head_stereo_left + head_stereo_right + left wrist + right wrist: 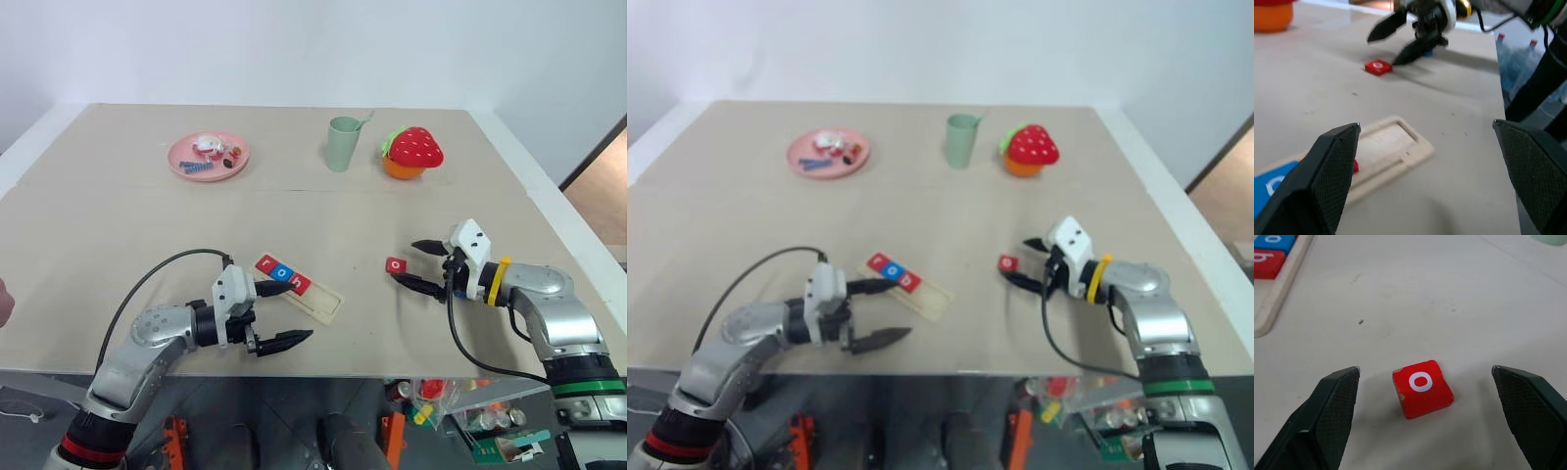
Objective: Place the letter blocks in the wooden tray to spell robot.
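The wooden tray (325,303) lies slanted near the table's front edge. Three letter blocks sit in its far-left part: a red one (266,263), a blue "o" (282,274) and a red one (297,284); the other end of the slot is bare. My left gripper (302,310) is open and level just in front of the tray, holding nothing. A red "o" block (1422,387) lies flat on the table to the tray's right. My right gripper (407,262) is open, one finger on either side of this block and apart from it.
A pink plate (178,157) with small items stands at the back left. A green cup (342,144) and a strawberry toy on an orange bowl (414,149) stand at the back middle. The table's front edge runs just below both grippers.
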Action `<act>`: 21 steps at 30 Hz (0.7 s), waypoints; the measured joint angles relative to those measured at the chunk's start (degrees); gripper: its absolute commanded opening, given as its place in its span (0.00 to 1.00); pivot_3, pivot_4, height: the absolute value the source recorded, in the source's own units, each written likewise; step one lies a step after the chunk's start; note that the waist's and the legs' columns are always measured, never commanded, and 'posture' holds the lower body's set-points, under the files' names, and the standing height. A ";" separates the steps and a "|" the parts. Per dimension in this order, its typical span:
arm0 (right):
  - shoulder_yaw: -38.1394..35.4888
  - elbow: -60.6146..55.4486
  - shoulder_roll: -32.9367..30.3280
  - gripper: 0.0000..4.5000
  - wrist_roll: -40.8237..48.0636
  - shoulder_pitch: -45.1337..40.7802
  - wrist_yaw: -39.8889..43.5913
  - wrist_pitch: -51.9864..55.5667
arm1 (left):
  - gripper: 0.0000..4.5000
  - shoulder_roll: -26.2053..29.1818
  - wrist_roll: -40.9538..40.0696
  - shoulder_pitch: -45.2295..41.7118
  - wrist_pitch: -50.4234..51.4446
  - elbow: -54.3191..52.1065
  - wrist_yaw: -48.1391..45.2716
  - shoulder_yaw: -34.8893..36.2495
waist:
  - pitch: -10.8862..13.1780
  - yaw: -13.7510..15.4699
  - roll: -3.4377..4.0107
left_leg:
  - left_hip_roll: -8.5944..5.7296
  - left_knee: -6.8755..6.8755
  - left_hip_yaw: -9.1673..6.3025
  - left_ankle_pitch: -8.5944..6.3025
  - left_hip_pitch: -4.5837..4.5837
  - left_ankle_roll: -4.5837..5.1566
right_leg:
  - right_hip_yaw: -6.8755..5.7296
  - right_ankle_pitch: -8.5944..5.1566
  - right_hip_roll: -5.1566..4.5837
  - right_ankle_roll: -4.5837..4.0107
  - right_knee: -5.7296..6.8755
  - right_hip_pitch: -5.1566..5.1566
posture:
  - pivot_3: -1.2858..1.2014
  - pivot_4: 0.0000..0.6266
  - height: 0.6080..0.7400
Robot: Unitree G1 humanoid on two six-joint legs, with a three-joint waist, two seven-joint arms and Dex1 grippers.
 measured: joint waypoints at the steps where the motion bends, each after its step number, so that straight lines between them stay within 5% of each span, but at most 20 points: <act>1: 0.04 0.24 0.10 0.99 -0.04 -0.05 0.04 -0.15 | 1.00 0.01 -0.01 -0.01 0.12 0.00 0.05 0.09 | 0.00 0.00 0.00 | 0.00 0.00 0.00 0.00 0.00 0.00 | 0.00 0.00 0.00 0.00 0.00 0.00 | 0.52 0.24 1.00; 21: 2.04 9.91 2.33 0.94 -2.49 -3.86 3.04 -3.58 | 1.00 1.06 0.42 0.00 0.54 -0.61 0.77 0.45 | 0.01 0.01 0.01 | 0.00 0.00 0.00 0.01 0.02 -0.01 | 0.02 0.02 0.01 -0.03 0.01 0.00 | 0.52 0.24 1.00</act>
